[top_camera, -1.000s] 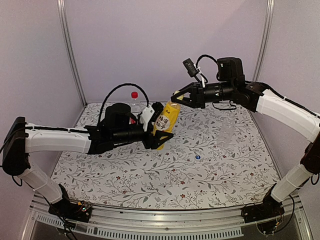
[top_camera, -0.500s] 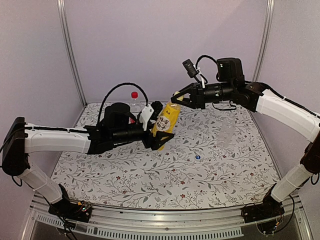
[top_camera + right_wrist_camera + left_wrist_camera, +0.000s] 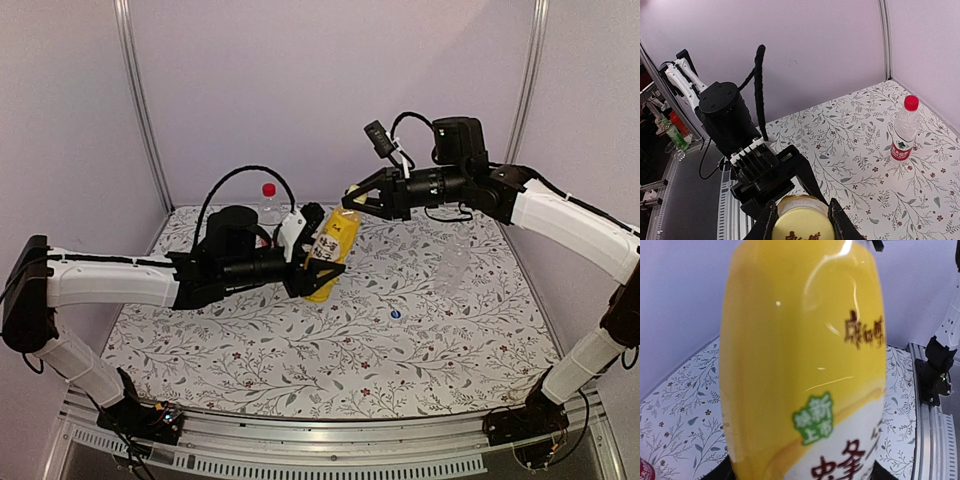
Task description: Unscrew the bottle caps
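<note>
Above desk (image 3: 450, 340), mid-air: left hand (image 3: 322, 268) clamped around tilted yellow bottle (image 3: 333, 240); right hand (image 3: 352, 196) closed tight on its yellow cap (image 3: 802, 230).

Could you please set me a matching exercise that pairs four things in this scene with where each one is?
Things:
1. yellow bottle
2. red-capped bottle
3. blue cap
4. yellow cap

Places:
A. lying loose on the table
B. raised off the table, between the fingers of the left gripper
C. standing upright near the back wall
D. pinched in the right gripper

Pairs: 1-B, 2-C, 3-A, 4-D
</note>
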Controlling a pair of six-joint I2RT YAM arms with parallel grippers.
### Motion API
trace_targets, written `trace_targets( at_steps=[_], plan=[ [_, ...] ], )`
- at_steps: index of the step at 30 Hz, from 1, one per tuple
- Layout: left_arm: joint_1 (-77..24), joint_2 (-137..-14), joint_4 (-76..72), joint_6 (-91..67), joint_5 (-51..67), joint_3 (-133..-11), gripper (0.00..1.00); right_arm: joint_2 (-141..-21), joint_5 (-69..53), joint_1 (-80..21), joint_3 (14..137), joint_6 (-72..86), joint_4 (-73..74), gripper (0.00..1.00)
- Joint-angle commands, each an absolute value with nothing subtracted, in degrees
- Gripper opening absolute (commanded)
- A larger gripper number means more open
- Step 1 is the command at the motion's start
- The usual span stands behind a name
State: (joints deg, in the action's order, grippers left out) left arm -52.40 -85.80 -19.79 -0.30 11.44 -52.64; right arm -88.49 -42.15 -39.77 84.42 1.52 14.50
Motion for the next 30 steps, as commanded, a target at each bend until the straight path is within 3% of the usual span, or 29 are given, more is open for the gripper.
trace_targets(
  at_steps=[1,7,11,19,30],
  plan=[
    [-52.2,-84.4,-21.6,-0.4,10.8,-51.5,0.52,-88.8,-41.7,-40.2,83.5,2.5,13.8,0.18],
    [-52.2,-83.6,-22.4,-1.2,10.8,-50.3,0.51,-88.1,-39.5,-40.2,82.1,6.5,9.6,0.67],
    [-52.3,-83.5,-23.4,-2.3,10.6,-49.3,0.50,-87.0,-35.6,-41.3,80.8,10.9,5.5,0.84],
    [-52.3,-83.7,-24.0,-3.0,10.7,-49.0,0.49,-87.3,-30.4,-42.9,81.1,14.5,3.6,0.76],
    [-52.3,-83.7,-23.7,-3.1,10.6,-48.6,0.48,-87.0,-31.2,-43.2,81.2,14.9,3.0,0.54]
  ],
)
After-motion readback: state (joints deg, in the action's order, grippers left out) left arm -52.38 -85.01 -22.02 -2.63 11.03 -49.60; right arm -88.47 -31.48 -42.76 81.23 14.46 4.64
